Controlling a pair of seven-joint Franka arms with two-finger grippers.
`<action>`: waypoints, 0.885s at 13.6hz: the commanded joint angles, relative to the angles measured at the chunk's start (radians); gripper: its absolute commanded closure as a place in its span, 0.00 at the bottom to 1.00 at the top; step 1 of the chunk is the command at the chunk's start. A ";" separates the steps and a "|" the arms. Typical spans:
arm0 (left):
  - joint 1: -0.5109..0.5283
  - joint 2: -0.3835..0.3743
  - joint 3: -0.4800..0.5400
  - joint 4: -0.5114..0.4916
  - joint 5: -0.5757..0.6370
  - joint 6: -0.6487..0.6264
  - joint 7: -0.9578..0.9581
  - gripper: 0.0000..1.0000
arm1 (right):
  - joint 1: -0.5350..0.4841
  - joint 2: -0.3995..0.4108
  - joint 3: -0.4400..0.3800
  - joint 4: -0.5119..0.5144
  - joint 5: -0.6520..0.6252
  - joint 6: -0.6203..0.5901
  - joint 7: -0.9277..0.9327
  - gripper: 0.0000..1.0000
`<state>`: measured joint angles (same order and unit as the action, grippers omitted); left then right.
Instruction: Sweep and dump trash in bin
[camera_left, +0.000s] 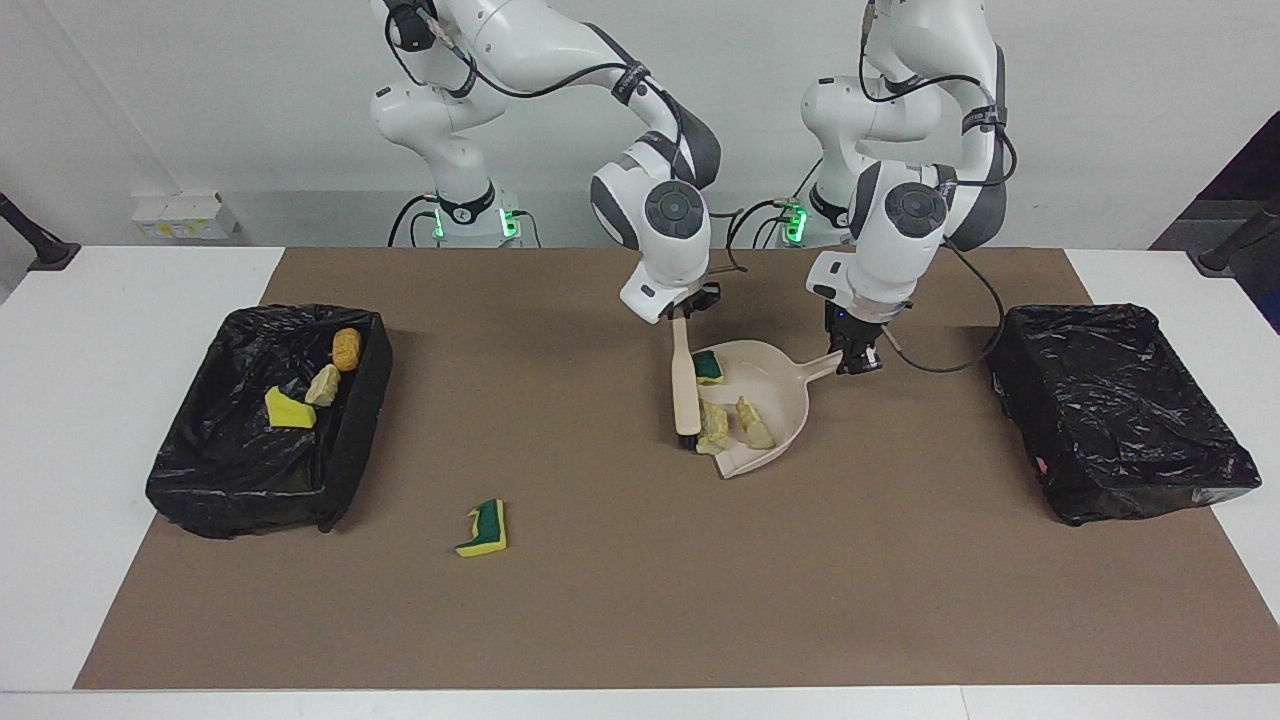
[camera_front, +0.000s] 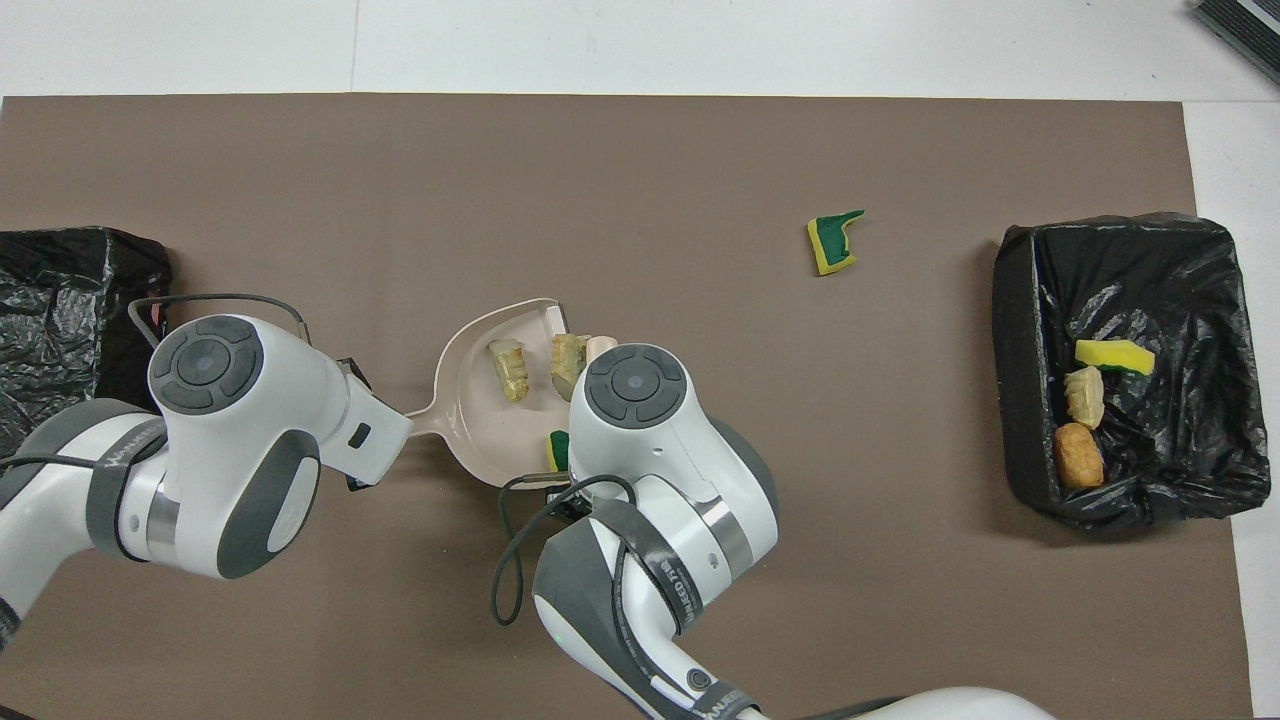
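Black plastic lines the bin (camera_left: 268, 415) at the right arm's end, where three scraps already lie; one green-and-yellow sponge scrap (camera_left: 484, 528) sits alone on the brown mat. You have the right gripper (camera_left: 688, 305) clamped on the beige brush (camera_left: 685, 385), its bristles at the lip of the beige dustpan (camera_left: 775, 385), three scraps inside. The left gripper (camera_left: 858, 357) pinches the pan's handle. Next, lift the pan level; the second lined bin (camera_left: 1120, 410) lies close, open mat between.

setting: lab | evidence: two robot arms (camera_left: 660, 190), brown mat (camera_left: 640, 600), white table (camera_left: 120, 300)
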<state>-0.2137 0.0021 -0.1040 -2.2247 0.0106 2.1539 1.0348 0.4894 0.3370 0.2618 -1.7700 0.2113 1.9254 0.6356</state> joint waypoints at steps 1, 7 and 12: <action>-0.013 -0.021 0.010 -0.027 -0.012 0.029 -0.013 1.00 | 0.015 0.011 0.004 0.035 0.002 -0.006 0.027 1.00; -0.012 -0.021 0.010 -0.027 -0.012 0.029 -0.021 1.00 | 0.070 0.001 0.005 0.041 -0.024 0.001 0.007 1.00; -0.010 -0.021 0.010 -0.027 -0.012 0.029 -0.021 1.00 | 0.008 -0.076 0.001 0.041 -0.015 -0.008 -0.060 1.00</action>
<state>-0.2137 0.0021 -0.1036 -2.2259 0.0097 2.1544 1.0289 0.5341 0.2891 0.2567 -1.7239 0.2029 1.9249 0.6092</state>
